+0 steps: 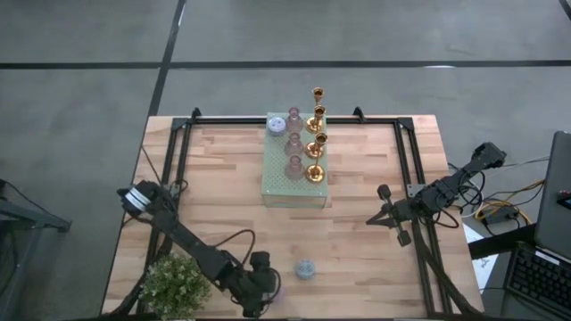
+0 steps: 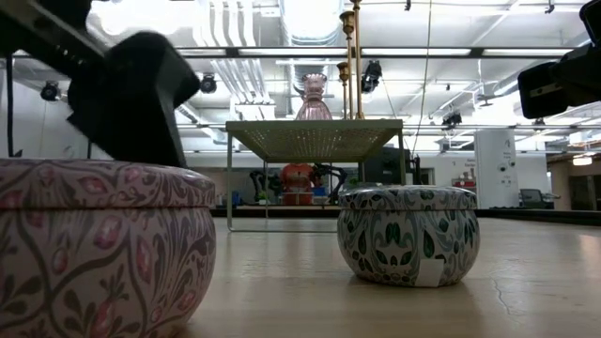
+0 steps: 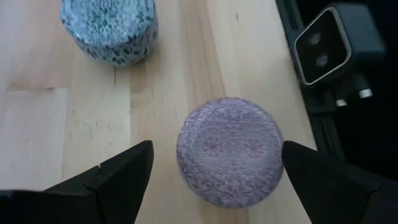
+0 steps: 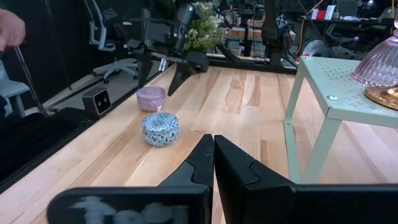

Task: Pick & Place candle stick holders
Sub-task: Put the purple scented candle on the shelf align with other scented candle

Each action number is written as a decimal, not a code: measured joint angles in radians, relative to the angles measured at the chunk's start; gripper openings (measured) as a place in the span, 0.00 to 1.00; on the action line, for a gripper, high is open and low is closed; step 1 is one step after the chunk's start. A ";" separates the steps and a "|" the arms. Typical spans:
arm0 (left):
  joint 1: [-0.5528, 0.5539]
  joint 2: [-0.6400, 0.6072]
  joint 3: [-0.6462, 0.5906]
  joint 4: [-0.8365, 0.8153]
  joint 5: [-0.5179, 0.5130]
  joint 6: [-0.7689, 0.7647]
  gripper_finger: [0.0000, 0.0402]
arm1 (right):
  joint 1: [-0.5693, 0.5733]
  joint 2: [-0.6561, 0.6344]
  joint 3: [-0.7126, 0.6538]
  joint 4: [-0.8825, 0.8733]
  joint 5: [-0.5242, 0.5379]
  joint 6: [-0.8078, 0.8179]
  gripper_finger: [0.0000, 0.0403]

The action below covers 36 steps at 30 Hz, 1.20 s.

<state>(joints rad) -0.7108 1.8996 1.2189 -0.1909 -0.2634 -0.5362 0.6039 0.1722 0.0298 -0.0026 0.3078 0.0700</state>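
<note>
A squat lilac candle stick holder (image 3: 230,152) stands on its flat base near the table's near edge. My left gripper (image 3: 216,149) hangs open just above it, one finger on either side and a gap at the left one only. A blue patterned squat holder (image 1: 305,268) stands on the wood just to its right. Several gold stemmed holders (image 1: 315,143) and pink glass ones (image 1: 293,143) stand on the pale green perforated block (image 1: 294,183) at the far middle. My right gripper (image 4: 213,158) waits shut at the table's right side.
A leafy potted plant (image 1: 174,283) stands at the near left corner, close beside my left arm. A small camera (image 3: 329,43) sits just off the near edge by the lilac holder. A person's hand (image 4: 9,28) shows beyond the table. Bare wood lies between the block and the squat holders.
</note>
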 joint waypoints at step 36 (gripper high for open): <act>0.005 0.077 -0.011 0.092 -0.045 -0.005 0.76 | 0.000 0.000 0.000 0.000 0.000 0.000 0.02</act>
<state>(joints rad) -0.7055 1.9762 1.2076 -0.0987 -0.3082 -0.5412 0.6040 0.1726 0.0296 -0.0025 0.3077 0.0700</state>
